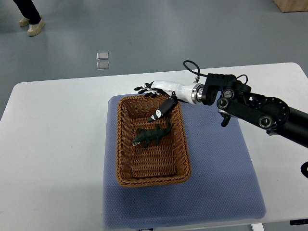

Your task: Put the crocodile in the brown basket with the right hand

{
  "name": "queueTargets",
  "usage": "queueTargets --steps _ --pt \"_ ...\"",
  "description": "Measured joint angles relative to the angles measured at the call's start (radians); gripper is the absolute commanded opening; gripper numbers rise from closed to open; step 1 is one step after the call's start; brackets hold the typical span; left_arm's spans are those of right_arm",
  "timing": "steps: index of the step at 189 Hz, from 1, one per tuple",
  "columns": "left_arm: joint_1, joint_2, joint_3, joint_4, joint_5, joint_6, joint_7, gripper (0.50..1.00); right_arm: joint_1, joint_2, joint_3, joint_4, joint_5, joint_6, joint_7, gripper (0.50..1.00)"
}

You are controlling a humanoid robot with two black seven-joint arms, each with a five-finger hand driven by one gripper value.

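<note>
A dark green toy crocodile (pixel 151 135) lies inside the brown woven basket (pixel 126 144), near its middle, snout toward the lower left. My right hand (pixel 153 96) hovers over the basket's far rim, fingers spread and holding nothing. Its thumb (pixel 163 109) points down into the basket, just above the crocodile's tail end. The black right arm (pixel 255 108) reaches in from the right edge. No left arm shows.
The basket sits on a blue mat (pixel 221 173) on a white table (pixel 53 144). Beyond the table's far edge is grey floor, with a person's legs (pixel 30 17) at the top left and a wooden box corner (pixel 293 5) at the top right.
</note>
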Motion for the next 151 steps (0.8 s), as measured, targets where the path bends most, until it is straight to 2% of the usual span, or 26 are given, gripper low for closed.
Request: queueTargets --steps 45,90,124,151 --pt "0.0 0.0 0.0 0.0 0.0 0.0 0.0 1.0 -0.057 -0.053 0.258 -0.01 0.156 0.019 0.002 0.924" --pt "0.0 0.0 -0.003 -0.001 0.0 -0.001 0.0 1.0 -0.219 0.013 0.583 -0.101 0.562 0.014 0.011 0.926" --pt "0.0 0.0 -0.003 -0.001 0.0 -0.002 0.0 1.0 -0.3 0.077 0.646 -0.252 0.874 0.034 0.074 0.926" --pt "0.0 0.0 -0.003 -0.001 0.0 -0.002 0.0 1.0 -0.32 0.093 0.648 -0.363 1.065 0.099 0.157 0.926"
